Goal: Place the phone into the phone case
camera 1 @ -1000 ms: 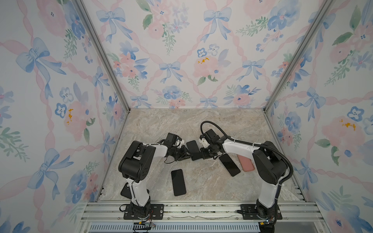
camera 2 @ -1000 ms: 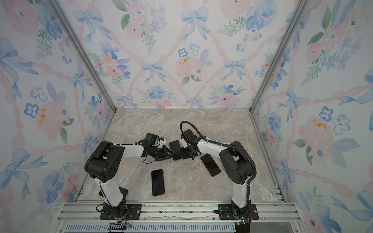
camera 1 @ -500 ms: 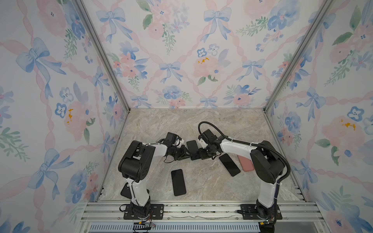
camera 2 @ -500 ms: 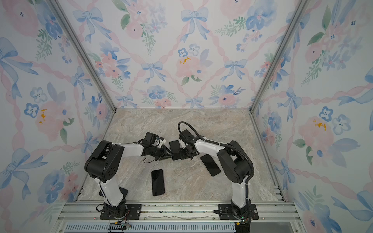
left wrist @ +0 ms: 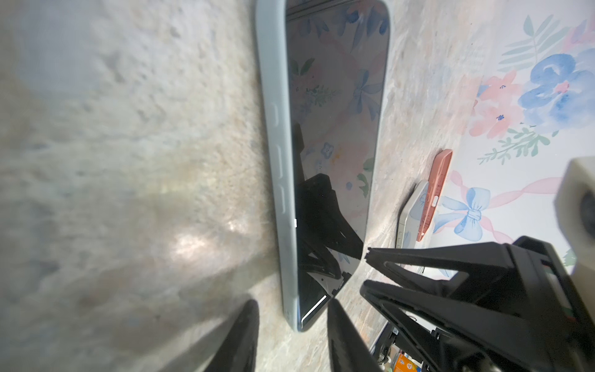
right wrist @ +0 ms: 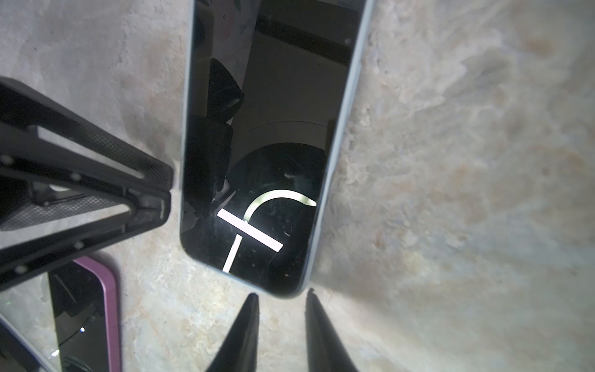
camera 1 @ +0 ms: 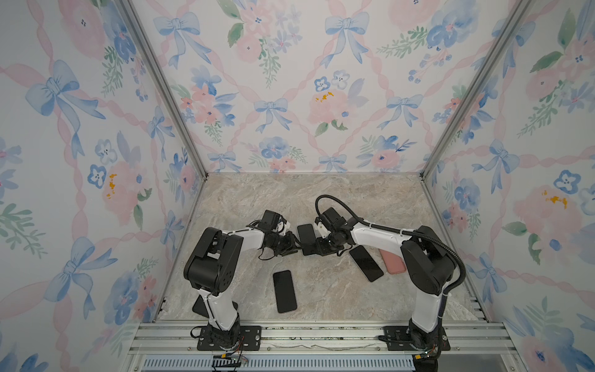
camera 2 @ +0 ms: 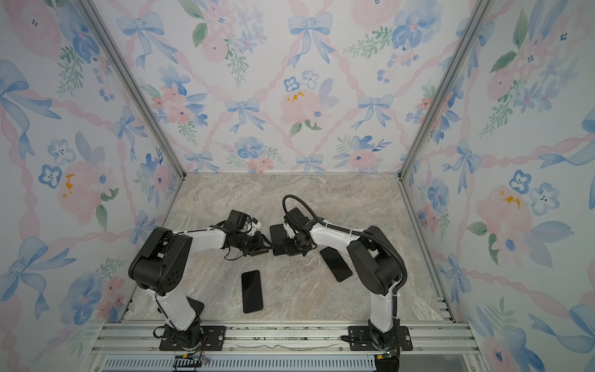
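Right wrist view: phone (right wrist: 267, 145) in its pale case (right wrist: 341, 135), flat on the table (right wrist: 450, 161).
I see both grippers, left (left wrist: 291, 309) and right (right wrist: 280, 294), slightly parted at its near corner, holding nothing.

**Surfaces and finishes**

Phone (right wrist: 257, 161) – glossy black glass, mirror-like, in a matt pale grey-blue case (left wrist: 277, 161) that looks like smooth soft plastic. Tabletop (camera 1: 289, 199) – marble-look, mottled beige, slightly rough up close. Left gripper (left wrist: 291, 338) fingers matt black plastic. At the phone's 4 o'clock in a top view, pink case (camera 1: 391, 262) matt.
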You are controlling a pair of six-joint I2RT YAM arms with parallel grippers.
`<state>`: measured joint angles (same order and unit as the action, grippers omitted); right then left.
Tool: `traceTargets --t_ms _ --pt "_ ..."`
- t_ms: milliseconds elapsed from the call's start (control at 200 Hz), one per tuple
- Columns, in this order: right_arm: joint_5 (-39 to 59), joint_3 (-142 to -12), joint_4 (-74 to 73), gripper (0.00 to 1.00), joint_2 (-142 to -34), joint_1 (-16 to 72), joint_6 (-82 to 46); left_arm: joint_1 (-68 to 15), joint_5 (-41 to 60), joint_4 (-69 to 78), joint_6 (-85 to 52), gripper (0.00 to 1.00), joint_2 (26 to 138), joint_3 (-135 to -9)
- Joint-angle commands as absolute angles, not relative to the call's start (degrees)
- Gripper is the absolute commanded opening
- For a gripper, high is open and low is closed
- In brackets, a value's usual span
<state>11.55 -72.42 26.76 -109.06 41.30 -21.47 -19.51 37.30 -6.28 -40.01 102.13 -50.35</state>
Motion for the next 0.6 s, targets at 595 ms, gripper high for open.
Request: traceTargets --t_ms 595 --pt "14.9 -71.4 23.6 0.35 -112.2 39.3 -25.0 -23.1 33.7 -12.7 -38.5 0.24 106.2 -51.9"
